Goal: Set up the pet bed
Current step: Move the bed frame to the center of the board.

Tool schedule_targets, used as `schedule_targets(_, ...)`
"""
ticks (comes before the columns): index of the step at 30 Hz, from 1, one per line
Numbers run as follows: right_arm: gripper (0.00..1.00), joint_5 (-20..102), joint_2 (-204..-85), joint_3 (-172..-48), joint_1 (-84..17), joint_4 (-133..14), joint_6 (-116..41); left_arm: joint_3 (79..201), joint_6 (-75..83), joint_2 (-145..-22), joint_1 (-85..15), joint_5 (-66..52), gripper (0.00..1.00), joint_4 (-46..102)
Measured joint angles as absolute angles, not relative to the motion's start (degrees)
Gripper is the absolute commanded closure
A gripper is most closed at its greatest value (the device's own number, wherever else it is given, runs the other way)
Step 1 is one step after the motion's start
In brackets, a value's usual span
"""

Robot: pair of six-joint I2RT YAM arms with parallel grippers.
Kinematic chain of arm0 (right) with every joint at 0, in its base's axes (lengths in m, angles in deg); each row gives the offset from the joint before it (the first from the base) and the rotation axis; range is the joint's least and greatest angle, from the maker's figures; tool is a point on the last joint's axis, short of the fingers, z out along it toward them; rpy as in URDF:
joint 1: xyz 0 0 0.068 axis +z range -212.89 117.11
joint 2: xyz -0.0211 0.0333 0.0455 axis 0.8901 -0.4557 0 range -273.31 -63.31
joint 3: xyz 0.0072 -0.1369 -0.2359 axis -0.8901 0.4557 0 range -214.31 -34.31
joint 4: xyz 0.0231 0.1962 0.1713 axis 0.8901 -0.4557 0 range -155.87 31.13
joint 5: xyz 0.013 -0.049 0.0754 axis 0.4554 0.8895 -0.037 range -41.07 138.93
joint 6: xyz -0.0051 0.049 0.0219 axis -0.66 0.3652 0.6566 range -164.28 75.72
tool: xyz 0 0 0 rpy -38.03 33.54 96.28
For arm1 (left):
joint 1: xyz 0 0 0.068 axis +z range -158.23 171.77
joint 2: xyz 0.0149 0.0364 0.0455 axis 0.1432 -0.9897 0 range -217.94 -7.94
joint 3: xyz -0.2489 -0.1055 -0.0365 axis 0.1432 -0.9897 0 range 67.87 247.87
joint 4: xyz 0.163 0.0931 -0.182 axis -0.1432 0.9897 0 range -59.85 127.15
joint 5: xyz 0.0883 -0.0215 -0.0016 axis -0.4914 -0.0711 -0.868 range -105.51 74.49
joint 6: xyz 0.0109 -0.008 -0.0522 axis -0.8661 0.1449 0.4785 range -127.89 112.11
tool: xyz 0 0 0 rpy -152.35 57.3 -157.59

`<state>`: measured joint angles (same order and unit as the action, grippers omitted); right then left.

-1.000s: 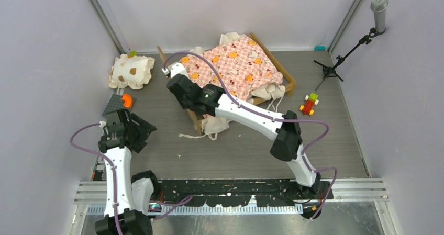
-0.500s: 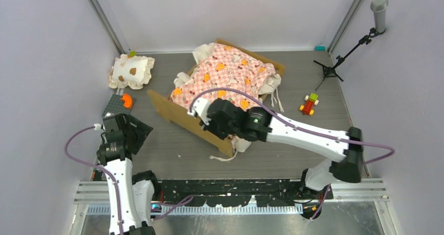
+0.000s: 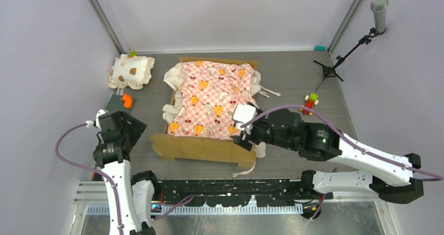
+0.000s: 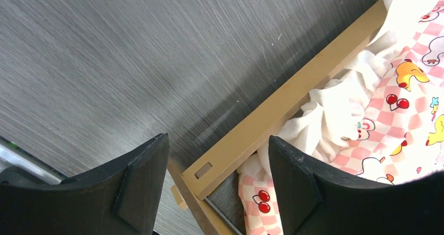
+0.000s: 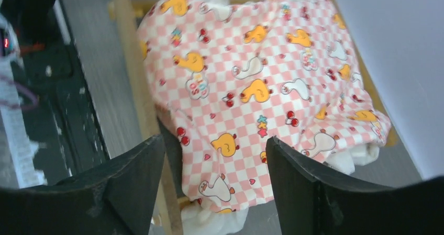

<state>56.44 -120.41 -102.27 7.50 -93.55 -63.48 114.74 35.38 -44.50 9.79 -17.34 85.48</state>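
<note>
The pet bed (image 3: 201, 148) lies mid-table with its wavy light-wood headboard toward the arms. A pink checkered mattress (image 3: 212, 96) with orange animals and cream ruffles fills it, bunched at the edges. My right gripper (image 3: 245, 133) is open over the bed's near right corner, holding nothing. In the right wrist view the mattress (image 5: 251, 88) and a wooden rail (image 5: 136, 88) show between and beyond its fingers (image 5: 293, 182). My left gripper (image 3: 131, 129) is open, left of the bed and apart from it. In the left wrist view the side rail (image 4: 262, 125) lies below its open jaws.
A cream ruffled pillow (image 3: 132, 71) with brown spots lies at the back left. An orange piece on a grey plate (image 3: 124, 100) sits just below it. A toy block car (image 3: 309, 104) and a microphone stand (image 3: 340, 57) are to the right of the bed.
The bed has swung round from the back of the table, headboard now nearest the arms, pulled by my right gripper. That gripper has opened and let go. The left arm shifted slightly.
</note>
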Motion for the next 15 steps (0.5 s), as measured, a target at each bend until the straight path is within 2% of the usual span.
schedule_targets(3,0.24,63.80,-119.95,-105.33,7.55,-92.41,-55.11,114.74,34.85,-45.79,9.79,-16.42,0.29,84.19)
schedule_targets(8,0.24,87.04,-125.94,-114.01,4.57,-99.87,-31.07,114.74,33.23,-47.36,9.79,-11.83,0.30,81.22)
schedule_targets(12,0.26,86.79,-130.34,-113.64,-9.66,-107.76,-13.12,114.76,32.12,-47.93,9.79,-10.89,0.30,80.68)
schedule_targets(15,0.26,84.52,-132.83,-109.68,-17.94,-110.40,-6.61,114.72,32.27,-47.67,9.79,-10.10,0.31,80.50)
